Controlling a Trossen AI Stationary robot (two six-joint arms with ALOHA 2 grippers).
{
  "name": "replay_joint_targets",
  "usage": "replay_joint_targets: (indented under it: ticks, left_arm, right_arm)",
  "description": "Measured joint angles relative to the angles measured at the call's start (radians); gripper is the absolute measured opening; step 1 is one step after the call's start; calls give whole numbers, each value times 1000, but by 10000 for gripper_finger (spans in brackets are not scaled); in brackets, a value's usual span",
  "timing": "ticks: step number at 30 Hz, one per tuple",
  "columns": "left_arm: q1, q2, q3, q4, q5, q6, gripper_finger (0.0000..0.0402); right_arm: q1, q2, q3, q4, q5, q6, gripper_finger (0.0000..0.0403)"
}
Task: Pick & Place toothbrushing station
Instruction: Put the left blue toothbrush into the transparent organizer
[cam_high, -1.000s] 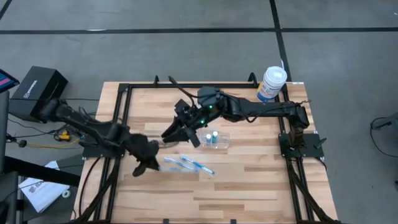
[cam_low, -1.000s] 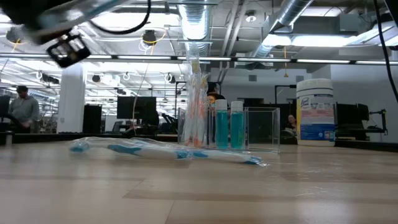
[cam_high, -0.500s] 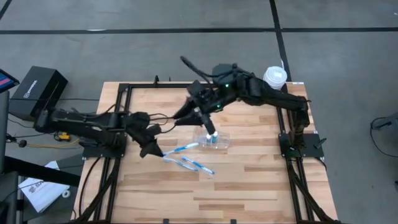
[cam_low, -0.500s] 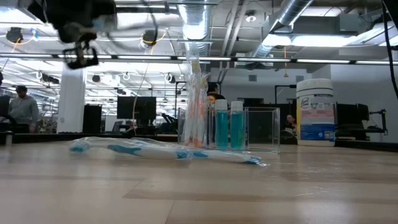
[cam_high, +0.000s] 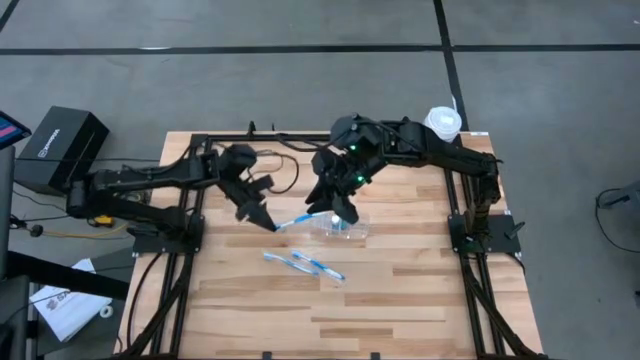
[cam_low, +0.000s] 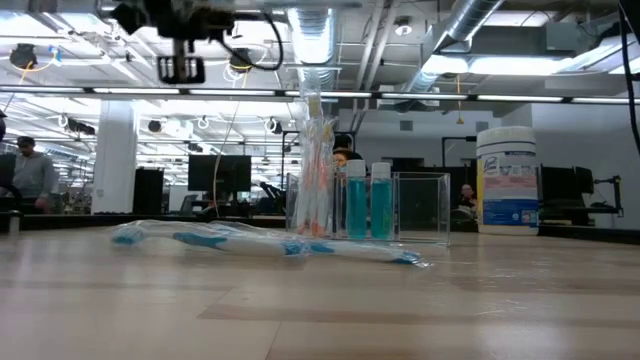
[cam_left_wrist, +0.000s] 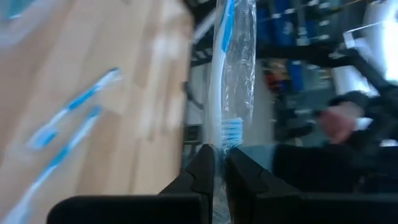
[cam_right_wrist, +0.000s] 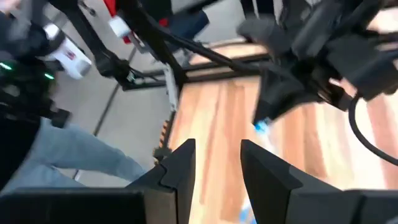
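Note:
The toothbrushing station (cam_high: 348, 229) is a clear plastic holder that stands on the table's middle. It holds two blue bottles and upright toothbrushes (cam_low: 316, 170) in its cup part. My left gripper (cam_high: 264, 216) is left of it, above the table, shut on a plastic-wrapped blue-and-white toothbrush (cam_high: 292, 221). My right gripper (cam_high: 333, 204) hangs open and empty high above the station's left end, and its fingers (cam_right_wrist: 186, 163) point toward the left arm. Two more wrapped toothbrushes (cam_high: 305, 264) lie flat on the table nearer the front. My left gripper pinches the wrapped toothbrush between its two fingers at the bristle end (cam_left_wrist: 226, 138). The handle (cam_left_wrist: 231, 37) sticks out straight ahead of the fingertips, toward the station. The toothbrush is lifted clear of the table.
A big white blue-labelled canister (cam_high: 439, 127) stands at the table's far right corner. A black frame (cam_high: 200, 150) runs along the table's edges. A black box (cam_high: 58, 148) sits off the table to the left. People show in the room behind (cam_low: 22, 170).
My left gripper has gone up and toward the table's far edge and right. It has lifted one wrapped toothbrush off the table toward the station, and two others stay lying there. My right gripper has drawn back toward the right and now hangs over the station.

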Motion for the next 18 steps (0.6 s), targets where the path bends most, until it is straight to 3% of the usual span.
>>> replay_joint_targets:
  ticks: [5,18]
  left_arm:
    - [57,104,141,2,145,-28,8]
    - [67,290,326,8,265,-68,8]
  right_arm:
    - [-8,0,0,-90,34,-72,118]
    - [-34,0,0,-150,49,-170,118]
